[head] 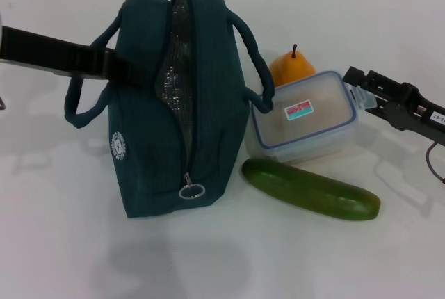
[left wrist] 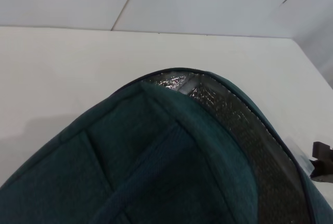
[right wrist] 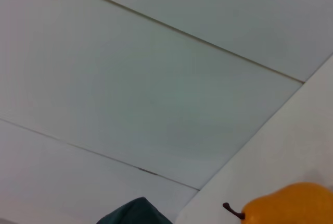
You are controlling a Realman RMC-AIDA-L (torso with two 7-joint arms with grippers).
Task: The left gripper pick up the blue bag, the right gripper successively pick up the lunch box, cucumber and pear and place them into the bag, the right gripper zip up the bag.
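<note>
White tabletop point(head: 62, 243): blue bag point(head: 149, 132) upright, zip open. Left gripper point(head: 115, 65) at bag's left side by handle, grip can't tell. Right gripper point(head: 356, 80) just beside lunch box point(head: 306, 115), can't tell either. Steady bag w/ left, then grip box by the clear flap at its right end

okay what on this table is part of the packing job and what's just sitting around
Part of the job:
bag, unzipped, left gripper at its side
lunch box
cucumber
pear
right gripper, beside the lunch box

Just lying about:
nothing else shows on the table
</note>
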